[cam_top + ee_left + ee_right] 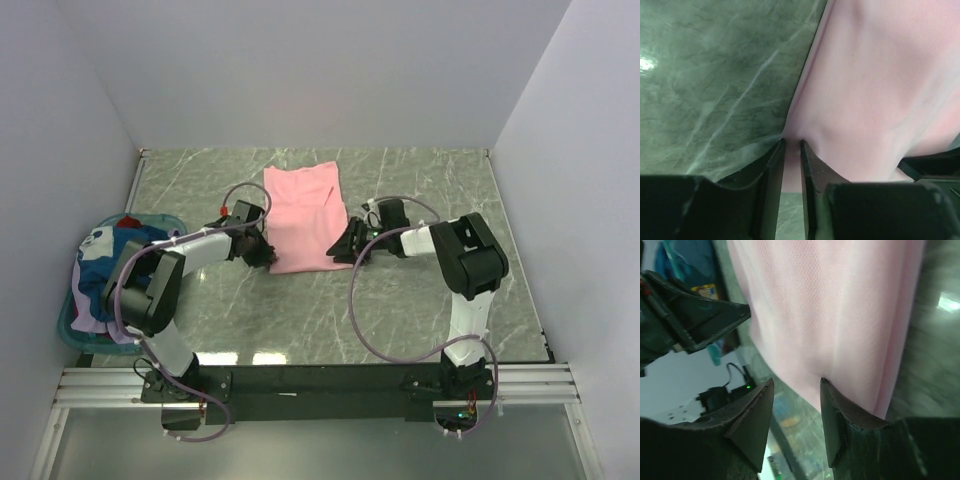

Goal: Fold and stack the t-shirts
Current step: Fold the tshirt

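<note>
The pink t-shirt (pixel 303 215) lies flat in the middle of the marble surface (pixel 430 190). The left pincer (pixel 791 145) is at the shirt's lower left corner, its jaws nearly together and pinching the cloth edge. The right pincer (pixel 796 385) is at the lower right edge, jaws apart with nothing gripped. At the left of the frame, the other bunched t-shirts (pixel 105 262) fill the teal basket (pixel 68 325).
</note>
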Action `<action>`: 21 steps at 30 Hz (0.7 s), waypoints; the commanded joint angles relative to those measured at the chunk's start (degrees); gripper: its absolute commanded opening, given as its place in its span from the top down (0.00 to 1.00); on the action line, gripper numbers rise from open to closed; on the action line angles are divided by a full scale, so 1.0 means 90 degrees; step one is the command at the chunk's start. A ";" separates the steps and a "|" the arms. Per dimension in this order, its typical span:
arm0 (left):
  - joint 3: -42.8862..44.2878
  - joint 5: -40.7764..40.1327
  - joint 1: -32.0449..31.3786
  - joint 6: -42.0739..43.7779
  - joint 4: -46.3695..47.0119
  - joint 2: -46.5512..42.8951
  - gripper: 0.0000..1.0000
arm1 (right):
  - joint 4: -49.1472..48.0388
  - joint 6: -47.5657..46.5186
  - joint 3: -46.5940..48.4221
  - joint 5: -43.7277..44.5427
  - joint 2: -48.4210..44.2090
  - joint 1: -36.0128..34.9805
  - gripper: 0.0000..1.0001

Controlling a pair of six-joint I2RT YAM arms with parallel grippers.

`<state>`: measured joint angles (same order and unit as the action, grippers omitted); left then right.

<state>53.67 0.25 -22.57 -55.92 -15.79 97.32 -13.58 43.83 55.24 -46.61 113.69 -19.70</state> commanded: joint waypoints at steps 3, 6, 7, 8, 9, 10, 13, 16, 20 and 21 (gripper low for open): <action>-0.0592 0.0324 0.0105 -0.0183 -0.0071 -0.0022 0.74 | -0.0620 0.0286 -0.0610 -0.0124 -0.0054 0.0363 0.49; -0.0797 0.0275 0.0202 -0.0154 -0.0169 -0.0324 0.74 | -0.0454 0.0101 -0.0747 -0.0163 -0.0249 0.0490 0.49; -0.0807 0.0236 0.0212 -0.0134 -0.0208 -0.0480 0.74 | -0.0444 0.0062 -0.0767 -0.0192 -0.0414 0.0509 0.49; -0.0778 0.0197 0.0222 -0.0086 -0.0363 -0.0568 0.73 | -0.0395 0.0032 -0.0767 -0.0231 -0.0522 0.0529 0.49; -0.0720 0.0158 0.0222 -0.0066 -0.0442 -0.0666 0.73 | -0.0327 -0.0016 -0.0738 -0.0251 -0.0629 0.0529 0.49; -0.0603 0.0100 0.0222 -0.0037 -0.0501 -0.0889 0.72 | -0.0249 -0.0123 -0.0680 -0.0270 -0.0843 0.0529 0.49; -0.0340 0.0060 0.0213 0.0022 -0.0531 -0.1309 0.70 | -0.0112 -0.0173 -0.0368 -0.0339 -0.1127 0.0529 0.49; -0.0095 0.0323 0.0203 0.0041 -0.0258 -0.1448 0.69 | -0.0024 -0.0173 0.0004 -0.0339 -0.1128 0.0519 0.49; -0.0036 0.1346 0.0115 -0.0075 0.0367 -0.1185 0.68 | -0.0295 0.0119 0.0200 -0.0426 -0.0914 0.0412 0.50; -0.0045 0.1465 0.0028 -0.0114 0.0436 -0.1107 0.69 | -0.0375 0.0187 0.0171 -0.0465 -0.0846 0.0364 0.51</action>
<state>51.90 6.85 -20.99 -56.73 -15.99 86.24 -14.94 44.10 55.96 -49.63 106.00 -15.62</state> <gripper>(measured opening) 0.314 0.499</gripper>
